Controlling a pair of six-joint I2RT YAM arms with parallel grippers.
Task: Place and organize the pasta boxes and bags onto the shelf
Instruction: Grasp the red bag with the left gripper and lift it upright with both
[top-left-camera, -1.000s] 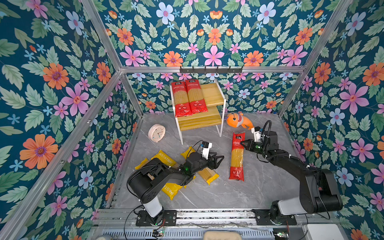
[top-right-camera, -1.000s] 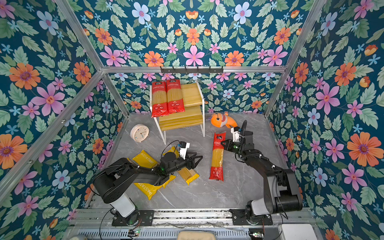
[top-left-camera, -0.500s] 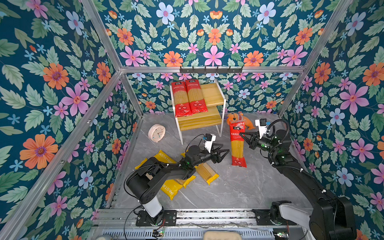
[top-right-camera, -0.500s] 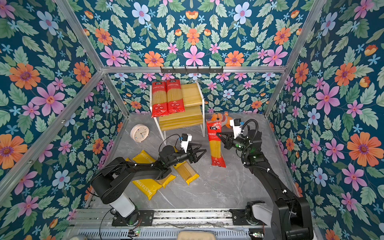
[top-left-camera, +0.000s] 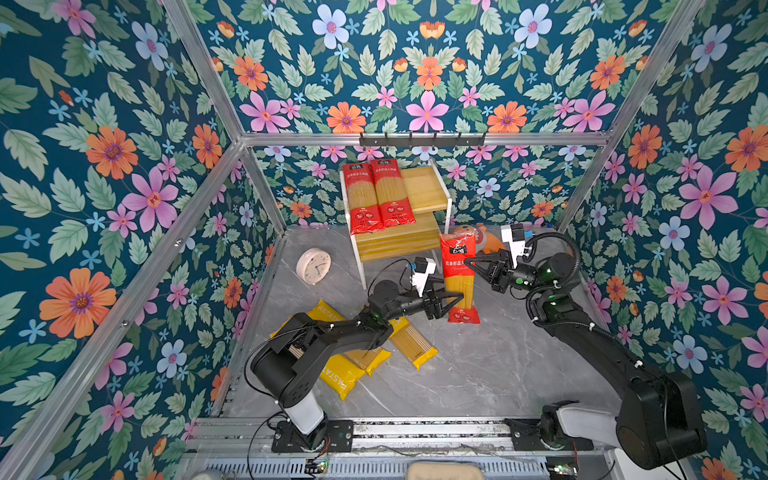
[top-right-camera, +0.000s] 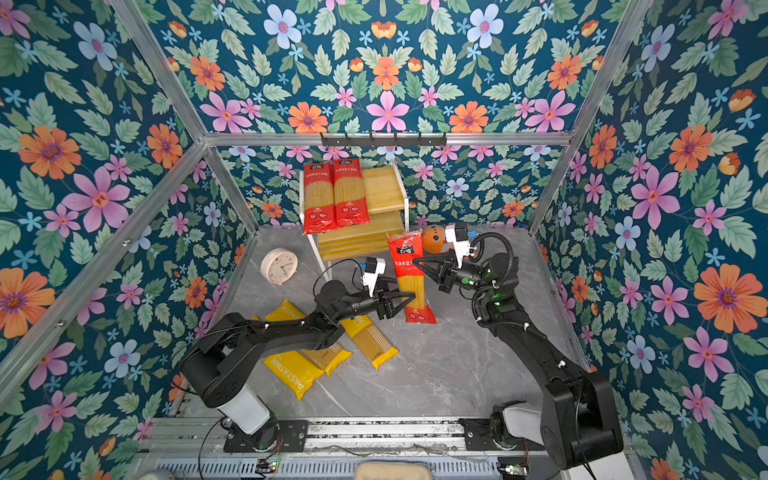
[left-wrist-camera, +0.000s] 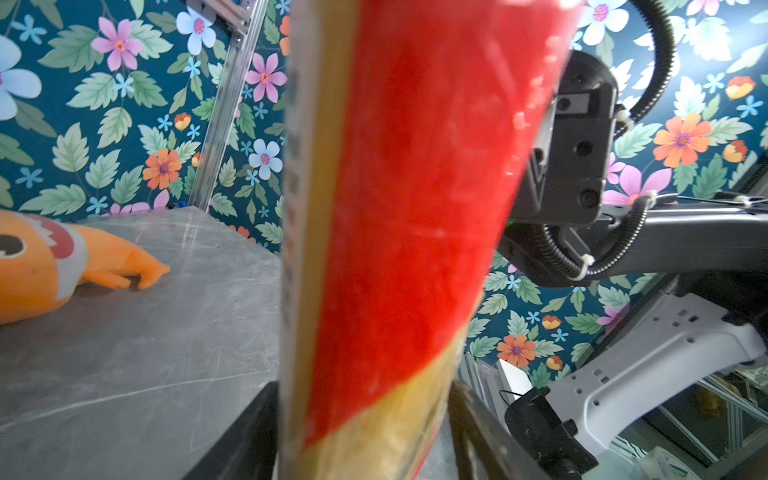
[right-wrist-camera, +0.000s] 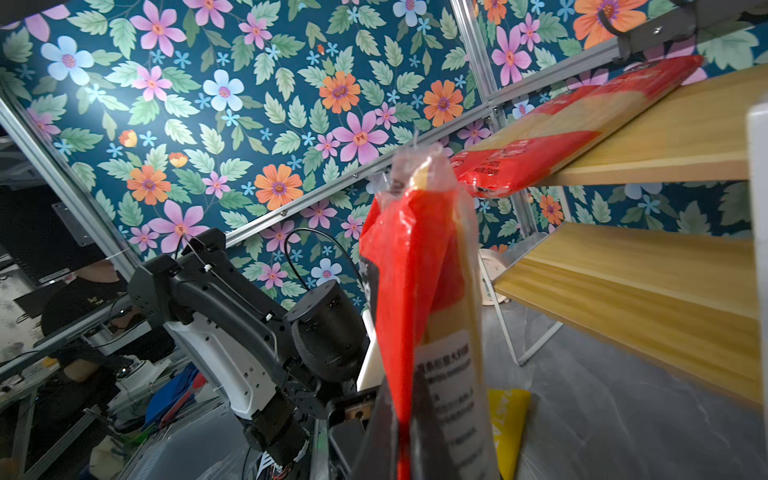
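Clock (top-left-camera: 313, 266): it is on the counter (top-left-camera: 498, 365) at the far left, well apart from the work. We see no danger for it.
Yellow packs (top-left-camera: 413, 343): three lie in a loose heap on the counter, partly under the left arm (top-left-camera: 332, 332), not yet put away. If this arm sinks lower, we think it could push or crush them.
Shelf (top-left-camera: 424, 187): it stands at the back wall. The right part of its top board is bare, and so is the lower board, as far as we see.
Red packs on shelf (top-left-camera: 376, 195): two lie side by side on the left part of the top board, with their front ends over the edge. A knock from an arm could slide them off.
Left gripper (top-left-camera: 452, 303): its jaws stand partly apart on both sides of the lower half of the held red pack (top-left-camera: 459, 274). We cannot tell if the pads already press on it.
Held red pack: it is upright just in front of the shelf, between both grippers. We cannot tell if its lower end touches the counter. If the two grippers pull in different ways, the brittle strands may snap or the film may tear.
Right gripper (top-left-camera: 471, 262): it is closed tight on the upper part of this pack. If it lets go before the other one has a firm hold, the pack may tip over.
Orange toy (top-left-camera: 484, 239): it lies on the counter just behind the pack, and a wide swing could bump it.
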